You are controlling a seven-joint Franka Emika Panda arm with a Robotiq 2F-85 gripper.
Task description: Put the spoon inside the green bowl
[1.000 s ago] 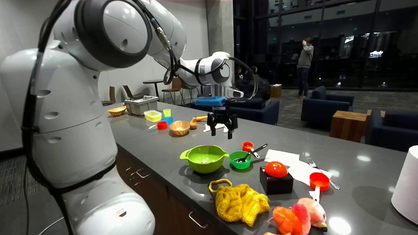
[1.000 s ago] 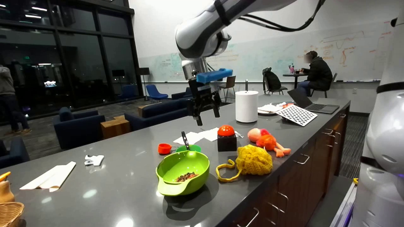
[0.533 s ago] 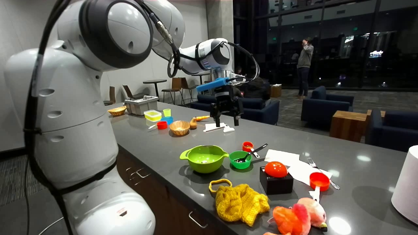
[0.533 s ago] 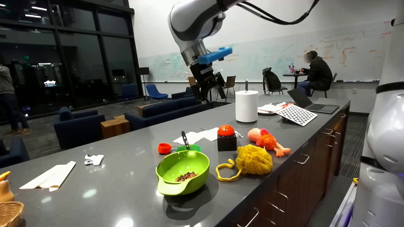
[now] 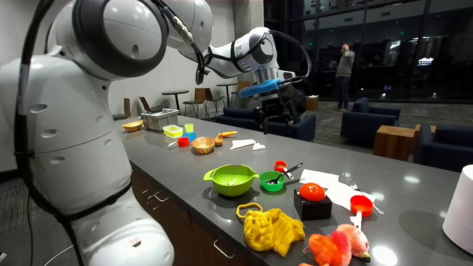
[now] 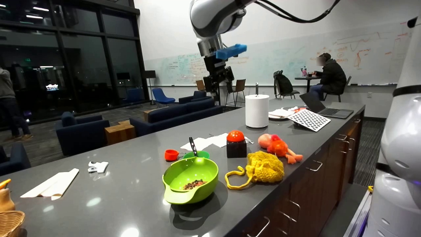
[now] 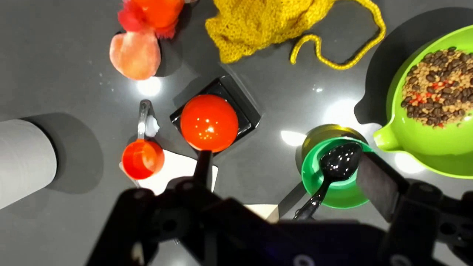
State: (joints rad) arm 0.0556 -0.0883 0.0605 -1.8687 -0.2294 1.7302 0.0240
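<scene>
Gripper hangs well above counter, fingers spread wide and holding nothing; spoon sits head-down inside green bowl, handle leaning out over the rim, lime bowl just beside.

Counter: dark grey, glossy, glare spots.
Green bowl: upright; clock hub, in an exterior view.
Lime bowl: 9 o'clock, just beside, contact unclear.
Red scoop: 1 o'clock, near.
White sheets: 3 o'clock, spread flat.
Red-domed black box: 4 o'clock.
Yellow knit piece: 6 o'clock, slumped.
Woven basket: 10 o'clock, well apart.
White clip: 11 o'clock, near folded white sheet.
</scene>
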